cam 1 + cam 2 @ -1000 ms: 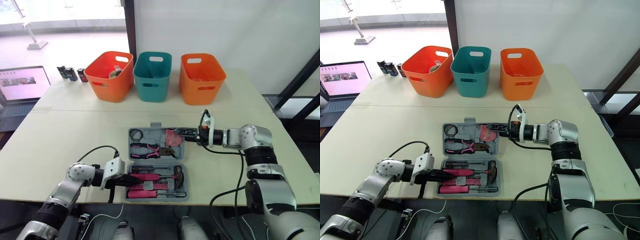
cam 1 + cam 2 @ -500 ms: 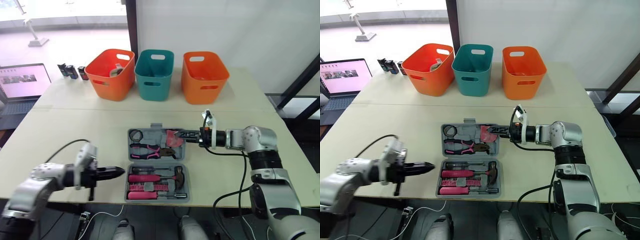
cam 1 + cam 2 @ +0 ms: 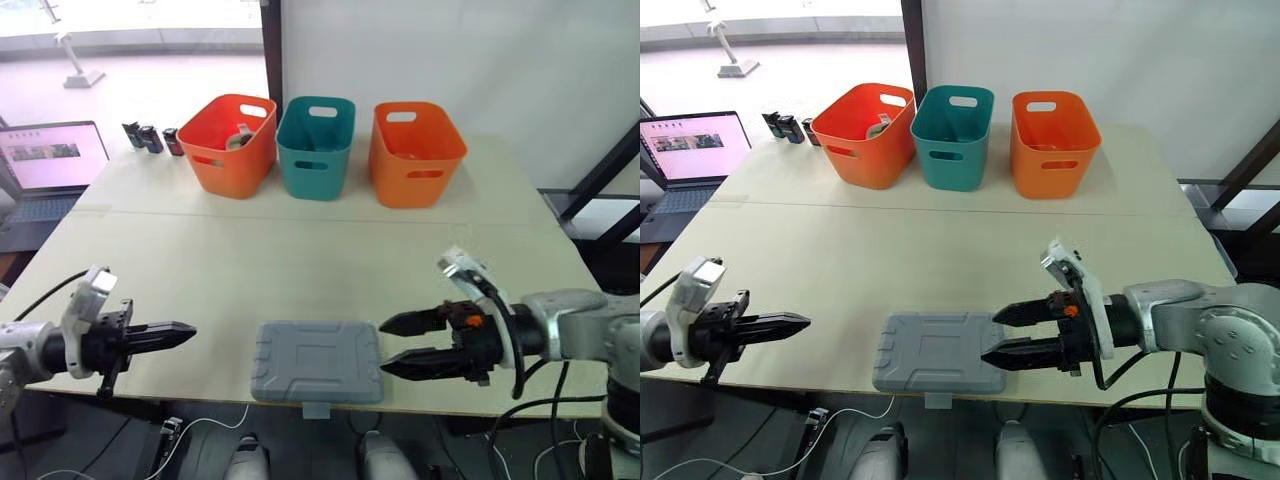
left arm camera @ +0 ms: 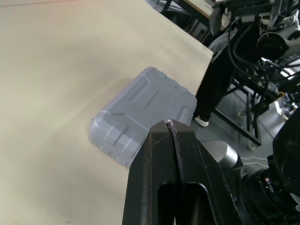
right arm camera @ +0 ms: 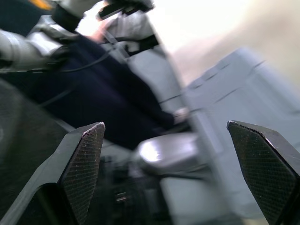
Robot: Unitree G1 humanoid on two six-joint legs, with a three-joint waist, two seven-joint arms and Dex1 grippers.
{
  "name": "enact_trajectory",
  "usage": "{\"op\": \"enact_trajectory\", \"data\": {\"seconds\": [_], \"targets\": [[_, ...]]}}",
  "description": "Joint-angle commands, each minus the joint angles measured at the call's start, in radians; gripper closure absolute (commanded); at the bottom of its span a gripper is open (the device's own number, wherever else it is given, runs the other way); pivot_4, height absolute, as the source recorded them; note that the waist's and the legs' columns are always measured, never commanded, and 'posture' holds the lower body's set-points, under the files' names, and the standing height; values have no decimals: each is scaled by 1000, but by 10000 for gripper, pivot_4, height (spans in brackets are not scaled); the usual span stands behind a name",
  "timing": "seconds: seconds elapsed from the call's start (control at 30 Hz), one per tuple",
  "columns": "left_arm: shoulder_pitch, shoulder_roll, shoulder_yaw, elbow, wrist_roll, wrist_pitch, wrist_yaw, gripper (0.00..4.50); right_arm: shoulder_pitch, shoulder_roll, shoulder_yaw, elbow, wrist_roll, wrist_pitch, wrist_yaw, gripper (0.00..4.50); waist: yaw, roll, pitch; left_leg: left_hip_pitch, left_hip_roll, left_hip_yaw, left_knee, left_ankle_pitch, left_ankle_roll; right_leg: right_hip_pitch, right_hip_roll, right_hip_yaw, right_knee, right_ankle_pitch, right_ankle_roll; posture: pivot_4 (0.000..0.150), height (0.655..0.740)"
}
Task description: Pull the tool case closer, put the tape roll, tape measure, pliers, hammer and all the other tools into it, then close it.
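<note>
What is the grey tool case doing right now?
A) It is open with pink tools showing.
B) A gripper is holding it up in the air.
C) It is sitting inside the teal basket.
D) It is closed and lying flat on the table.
D: the tool case has its lid shut, no tools showing, and it lies flat on the table near the front edge.

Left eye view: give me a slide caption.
Closed grey tool case at the near edge of the table, open right gripper beside it, shut left gripper apart.
</note>
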Motion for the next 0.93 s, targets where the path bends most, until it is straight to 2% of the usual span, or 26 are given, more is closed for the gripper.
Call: {"op": "enact_trajectory", "data": {"seconds": [0.03,0.17,0.3,0.4,0.93], "targets": [[10,16,62,-34,0,-25,-3,45000,104,-40,-83,-88,-103,-224,21,818,4,-3,0,0,0,0,1,0,0,-3,0,0,0,0,0,1500,7400],[37,27,69,-62,53,-60,26,45000,264,-103,-138,-77,-220,-433,116,818,4,-4,0,-1,0,0,0,0,0,1,0,0,-2,0,0,1500,7400],[15,28,67,-54,60,-53,57,45000,374,-156,-119,-39,-358,-623,180,818,0,-5,0,0,0,0,-1,0,0,1,0,0,0,0,1,1500,7400],[2,26,55,-42,95,-85,73,45000,419,-171,-98,-13,-403,-709,218,818,-3,-5,0,0,0,0,0,0,0,2,0,0,0,0,0,1500,7400],[-14,11,69,-93,73,-77,108,45000,427,-188,-23,33,-400,-778,242,818,-1,-5,0,1,0,0,1,0,0,4,0,0,0,0,1,1500,7400]]}}
